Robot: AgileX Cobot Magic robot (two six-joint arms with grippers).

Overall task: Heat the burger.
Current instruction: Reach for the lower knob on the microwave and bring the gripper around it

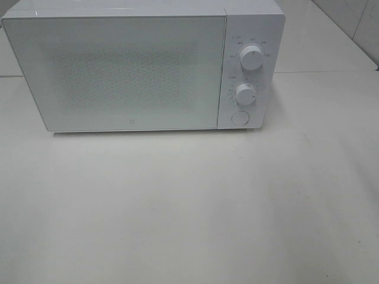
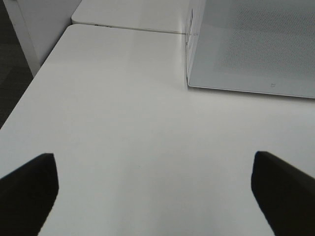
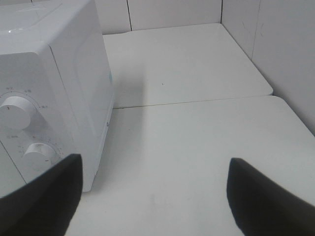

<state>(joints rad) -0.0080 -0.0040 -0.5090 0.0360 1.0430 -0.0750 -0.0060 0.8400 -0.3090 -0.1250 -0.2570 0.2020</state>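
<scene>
The burger is out of view in every frame. A white microwave (image 1: 142, 65) stands at the back of the white table (image 1: 189, 207) with its door shut. It also shows in the left wrist view (image 2: 251, 44) and in the right wrist view (image 3: 49, 88). Its panel carries an upper knob (image 1: 252, 57), a lower knob (image 1: 245, 94) and a round button (image 1: 239, 117). My left gripper (image 2: 155, 196) is open and empty over the table, left of the microwave. My right gripper (image 3: 152, 196) is open and empty, right of the microwave. Neither gripper shows in the high view.
A second white table (image 3: 182, 59) adjoins behind, with a seam between the two. A wall (image 3: 290, 59) bounds the right side. The table's left edge (image 2: 29, 93) drops to a dark floor.
</scene>
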